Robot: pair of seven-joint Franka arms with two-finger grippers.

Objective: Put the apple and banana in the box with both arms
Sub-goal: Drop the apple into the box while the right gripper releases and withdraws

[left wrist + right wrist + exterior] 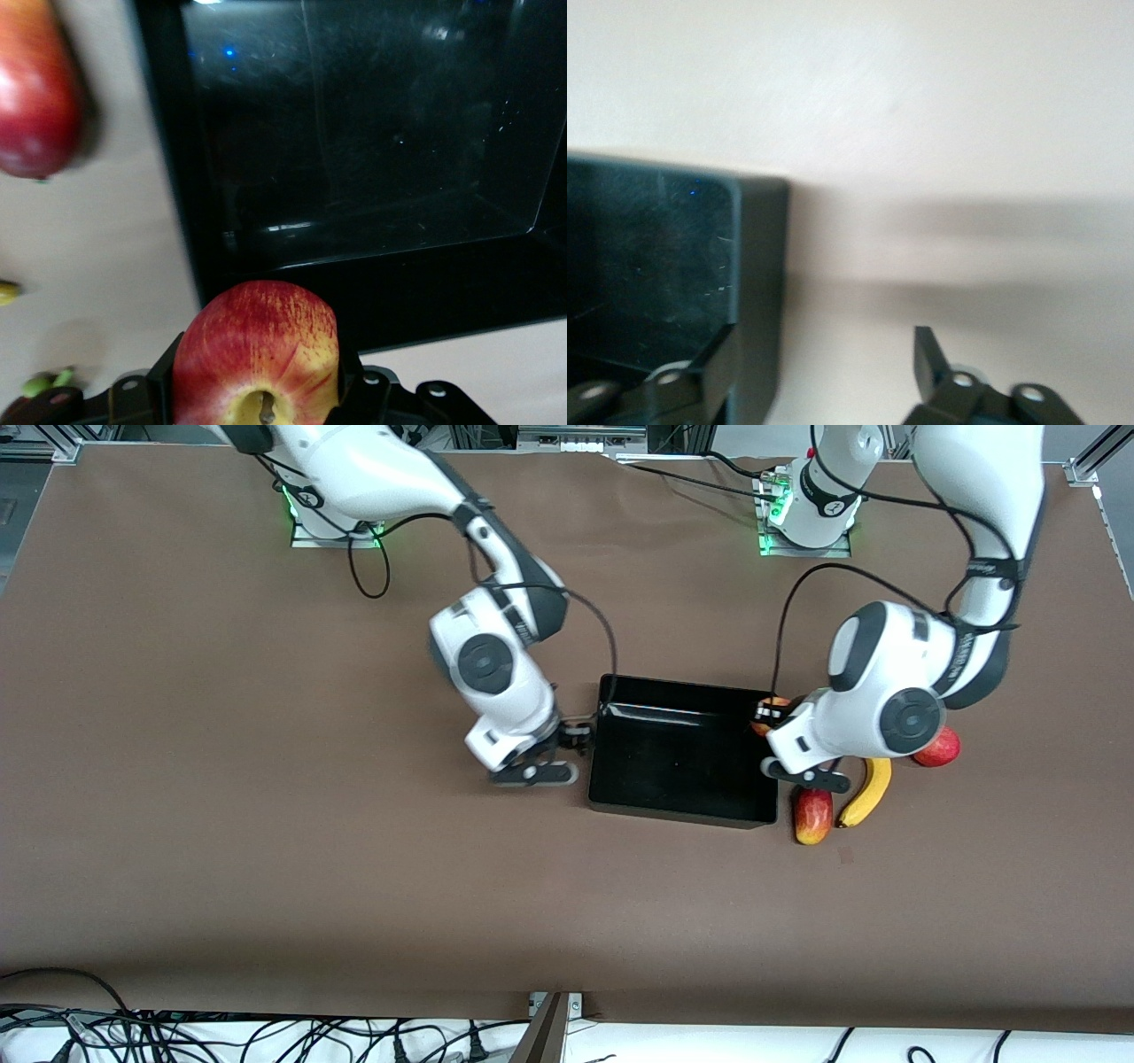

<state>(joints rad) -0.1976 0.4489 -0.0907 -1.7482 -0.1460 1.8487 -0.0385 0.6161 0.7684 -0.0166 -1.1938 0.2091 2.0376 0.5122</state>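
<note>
My left gripper (769,723) is shut on the apple (772,707), red with yellow flecks, and holds it over the wall of the black box (673,811) at the left arm's end. In the left wrist view the apple (257,341) sits between the fingers (350,385), stem dimple toward the camera, above the box wall (168,177). The banana (868,792) lies on the table beside the box at that end. My right gripper (578,732) is open and empty at the box's wall toward the right arm's end; it shows in the right wrist view (824,372) beside the box corner (757,266).
An elongated red-and-yellow fruit (813,815) lies next to the banana, close to the box corner nearest the front camera; it also shows in the left wrist view (31,97). A smooth pinkish-red round fruit (939,747) lies partly under the left arm's wrist. The box holds nothing.
</note>
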